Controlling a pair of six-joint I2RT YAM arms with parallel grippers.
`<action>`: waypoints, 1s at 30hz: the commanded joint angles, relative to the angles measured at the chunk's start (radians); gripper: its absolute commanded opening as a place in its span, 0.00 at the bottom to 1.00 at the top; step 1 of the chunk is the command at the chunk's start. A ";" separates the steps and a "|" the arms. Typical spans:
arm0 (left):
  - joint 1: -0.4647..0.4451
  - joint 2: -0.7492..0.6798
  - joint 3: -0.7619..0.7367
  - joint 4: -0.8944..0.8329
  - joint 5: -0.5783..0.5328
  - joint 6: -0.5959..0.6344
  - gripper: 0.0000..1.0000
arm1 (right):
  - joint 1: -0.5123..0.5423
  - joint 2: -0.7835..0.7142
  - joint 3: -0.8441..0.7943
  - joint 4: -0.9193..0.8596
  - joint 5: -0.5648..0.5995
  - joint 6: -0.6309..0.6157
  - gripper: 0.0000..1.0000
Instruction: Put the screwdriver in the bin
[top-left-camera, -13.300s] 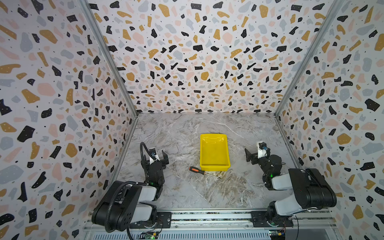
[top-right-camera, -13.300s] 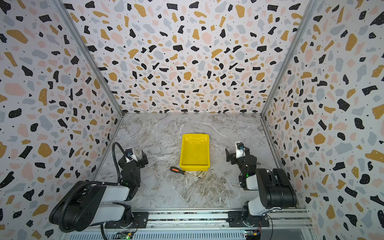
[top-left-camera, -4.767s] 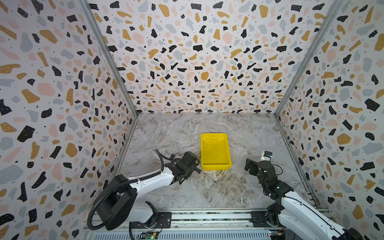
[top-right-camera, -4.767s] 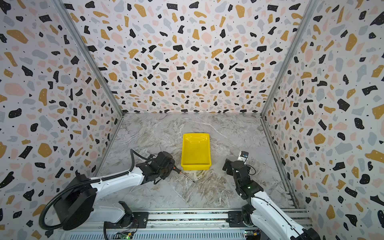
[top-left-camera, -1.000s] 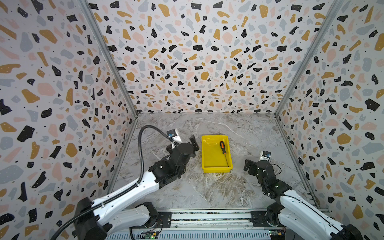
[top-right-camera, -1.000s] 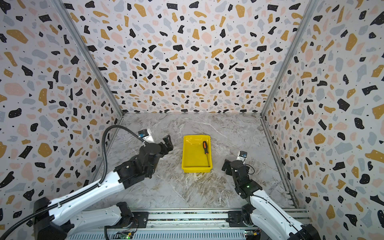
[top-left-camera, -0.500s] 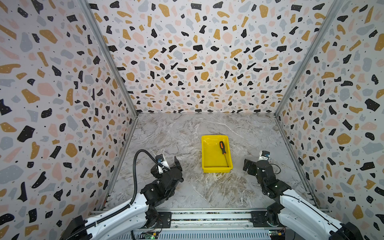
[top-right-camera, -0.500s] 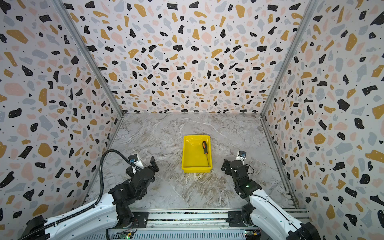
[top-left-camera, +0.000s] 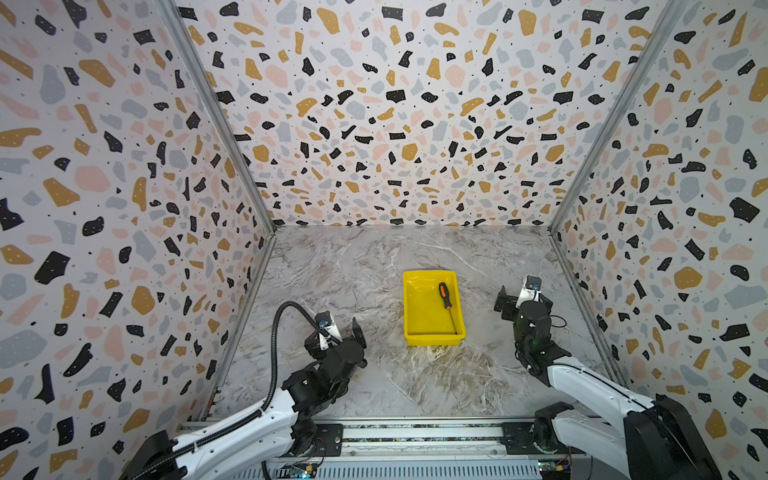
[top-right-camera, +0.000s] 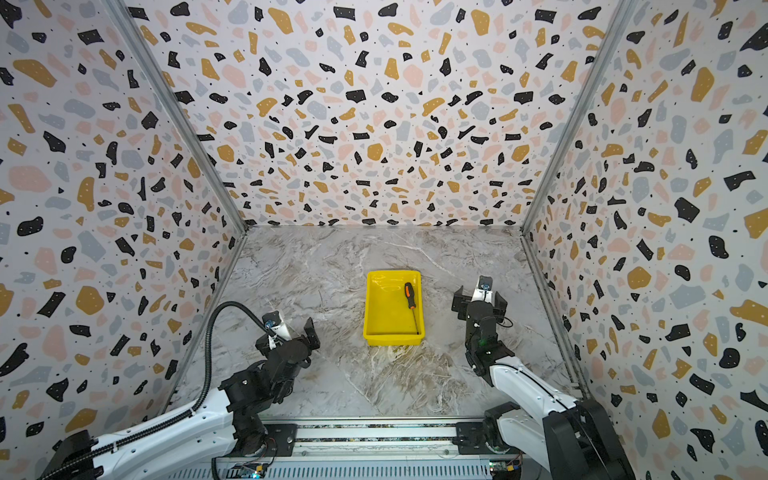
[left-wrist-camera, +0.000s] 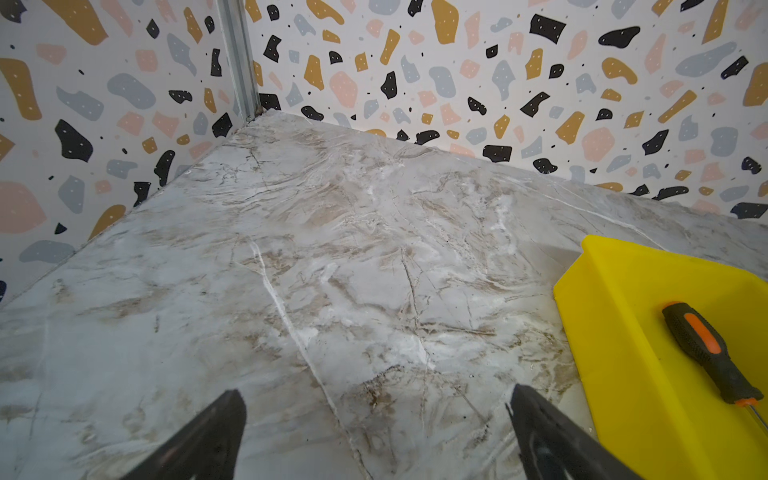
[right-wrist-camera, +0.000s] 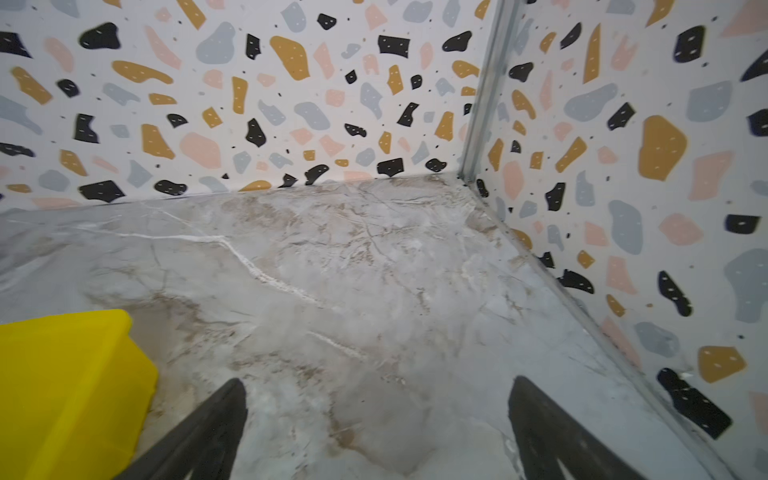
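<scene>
The screwdriver (top-left-camera: 445, 296) (top-right-camera: 409, 296), with its orange-and-black handle, lies loose inside the yellow bin (top-left-camera: 432, 340) (top-right-camera: 392, 340) along its right wall. Its handle points to the back and its thin shaft to the front. The left wrist view shows the screwdriver (left-wrist-camera: 706, 349) on the bin (left-wrist-camera: 623, 332) floor. My left gripper (top-left-camera: 336, 336) (top-right-camera: 291, 334) (left-wrist-camera: 376, 397) is open and empty, low over the table, left of the bin and nearer the front. My right gripper (top-left-camera: 521, 301) (top-right-camera: 478, 305) (right-wrist-camera: 376, 386) is open and empty to the right of the bin (right-wrist-camera: 70, 374).
Terrazzo-patterned walls close the marble table on the left, back and right. A metal rail (top-left-camera: 415, 436) runs along the front edge, carrying both arm bases. A black cable (top-left-camera: 274, 345) loops up from my left arm.
Over the last second my left arm has drawn back from beside the bin toward the front left, still open. The screwdriver lies still in the bin. The right arm has moved toward the back.
</scene>
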 joint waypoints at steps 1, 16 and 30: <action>-0.003 -0.055 -0.031 0.038 -0.029 -0.011 1.00 | -0.005 0.059 -0.029 0.168 0.044 -0.128 1.00; -0.003 -0.118 -0.059 0.010 -0.171 -0.047 1.00 | -0.232 0.325 -0.156 0.630 -0.328 -0.102 0.99; 0.192 0.107 -0.057 0.674 -0.430 0.633 1.00 | -0.200 0.392 -0.141 0.669 -0.312 -0.134 0.99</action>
